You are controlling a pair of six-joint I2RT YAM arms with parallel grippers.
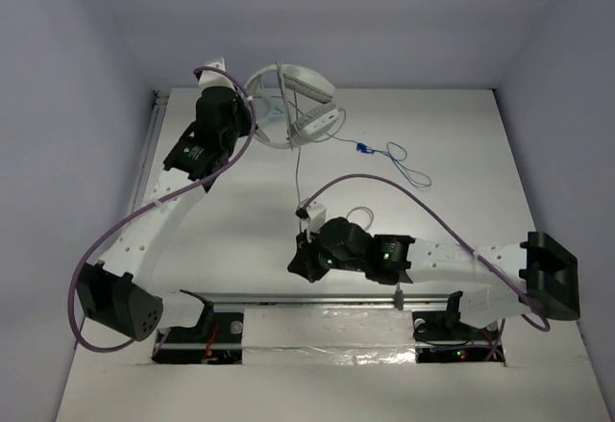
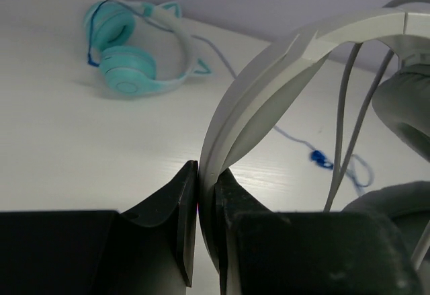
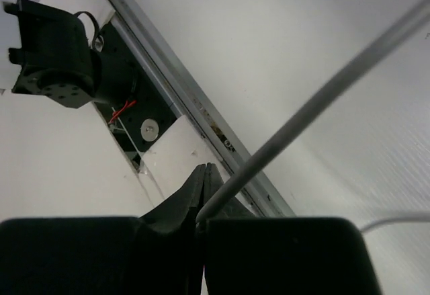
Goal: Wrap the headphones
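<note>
The white headphones hang at the back of the table, raised by their headband. My left gripper is shut on the wide white headband, which runs between its fingertips. A grey ear pad and loops of cable show to the right. The thin grey cable runs from the headphones down toward my right gripper near the table's middle front. In the right wrist view the gripper is shut on the cable, which stretches taut up to the right.
Small teal headphones lie on the table beyond the white ones. Their cable with a blue plug lies right of the white headphones. A metal rail runs along the near edge by the arm bases.
</note>
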